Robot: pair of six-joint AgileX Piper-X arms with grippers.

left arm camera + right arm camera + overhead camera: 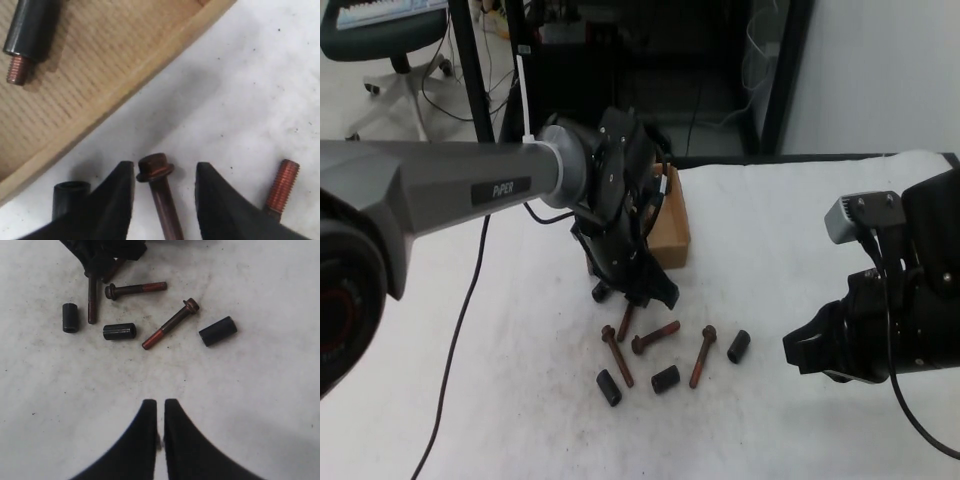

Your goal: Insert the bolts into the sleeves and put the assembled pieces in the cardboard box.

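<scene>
**Left gripper astride a bolt by the box; right gripper near-closed over the cloth**

Left gripper was low over the white cloth, just beside the cardboard box. Its fingers stood apart, one on either side of a bolt, with the hex head lying between the tips. Could not tell whether the pads touched the shank. A loose sleeve stood just beside the outer face of one finger. The threaded end of a second bolt lay beyond the other finger.

Inside the box lay one assembled piece on the floor near the wall, a black sleeve with the bolt's threaded tip sticking out.

Right gripper hung above bare cloth, well apart from the parts. Its fingers were almost together with only a thin gap, holding nothing.

Loose on the cloth between the grippers were a near sleeve, a middle sleeve, a far sleeve, a slanted bolt and a crosswise bolt. None of these touched another
</scene>
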